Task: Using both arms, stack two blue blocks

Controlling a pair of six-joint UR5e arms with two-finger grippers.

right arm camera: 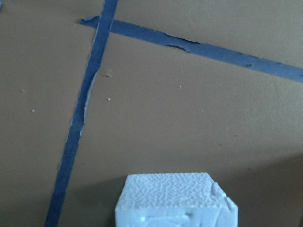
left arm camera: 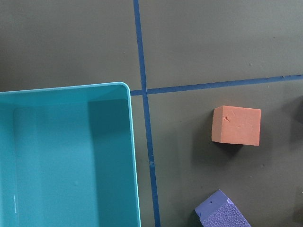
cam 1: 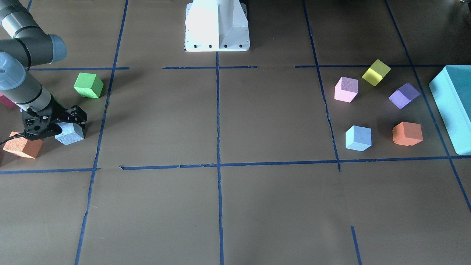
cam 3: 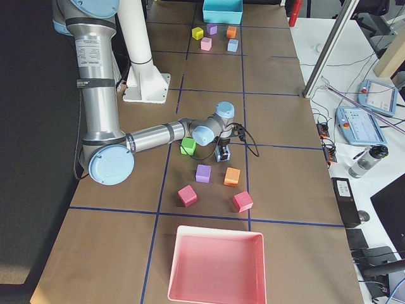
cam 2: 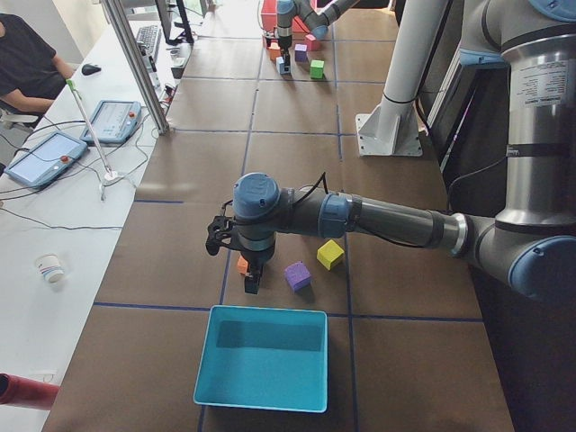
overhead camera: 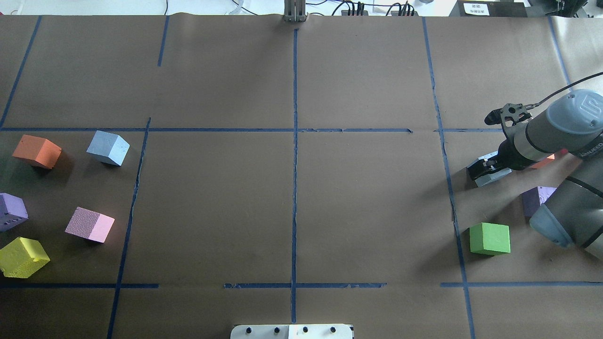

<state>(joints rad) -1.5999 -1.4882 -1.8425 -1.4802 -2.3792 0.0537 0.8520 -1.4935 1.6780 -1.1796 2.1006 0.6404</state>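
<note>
Left end of bench (overhead camera: 367, 212): left hand (cam 2: 251, 283) hangs pointing down near the teal box (cam 2: 261, 360). Cannot tell whether its fingers stand wide or narrow.

Left cluster: orange cube (overhead camera: 36, 151). First blue block (overhead camera: 108, 148) rests free on the paper just right of the orange one, not touching it. Lavender cube (overhead camera: 12, 212), pink cube (overhead camera: 89, 224) and yellow cube (overhead camera: 22, 256) lie nearer the robot, all apart.

Right end: right hand (overhead camera: 481, 172) is low at the bench, open around the second blue block (cam 1: 70, 135), a finger on either side. Green cube (overhead camera: 490, 238) lies nearer the robot, apart. Purple cube (overhead camera: 537, 198) is partly hidden behind the right arm (overhead camera: 565, 127).
</note>
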